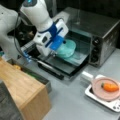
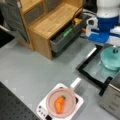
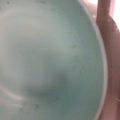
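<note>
The white-and-blue robot gripper point(image 1: 53, 53) hangs just above the round teal ceramic bowl, at the bowl's nine-o'clock edge in a front view; its fingers are spread. The bowl point(image 2: 111, 58) sits on the open glass door point(image 2: 93, 67) of the silver metal toaster oven point(image 1: 100, 30), and the wrist view is filled by the bowl's pale teal inside point(image 3: 50, 57). At five o'clock from the bowl in a front view lies an orange toy carrot point(image 1: 110, 87) in a pink round pan point(image 1: 98, 87) on a white hotplate point(image 1: 90, 94). A wooden cabinet point(image 2: 52, 21) with an open grey drawer point(image 2: 65, 40) stands at ten o'clock from the pan in a front view.
</note>
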{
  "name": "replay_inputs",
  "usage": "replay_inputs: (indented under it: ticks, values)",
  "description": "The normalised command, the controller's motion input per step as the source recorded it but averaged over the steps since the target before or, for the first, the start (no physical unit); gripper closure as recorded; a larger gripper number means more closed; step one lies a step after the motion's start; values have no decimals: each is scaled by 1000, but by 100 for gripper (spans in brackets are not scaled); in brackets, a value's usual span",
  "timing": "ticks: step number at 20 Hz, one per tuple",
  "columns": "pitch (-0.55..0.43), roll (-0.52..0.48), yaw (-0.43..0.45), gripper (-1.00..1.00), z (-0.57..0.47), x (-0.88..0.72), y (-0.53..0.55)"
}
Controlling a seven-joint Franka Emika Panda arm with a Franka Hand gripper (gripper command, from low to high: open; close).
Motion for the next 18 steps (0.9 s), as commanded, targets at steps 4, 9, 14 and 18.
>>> replay_inputs:
  ticks: [4, 9, 14, 18]
  values:
    - [108, -176, 21, -100, 170, 77, -56]
    - [164, -257, 11, -100, 243, 177, -51]
    - [199, -238, 21, -100, 268, 243, -23]
    - [224, -223, 18, -100, 325, 371, -39]
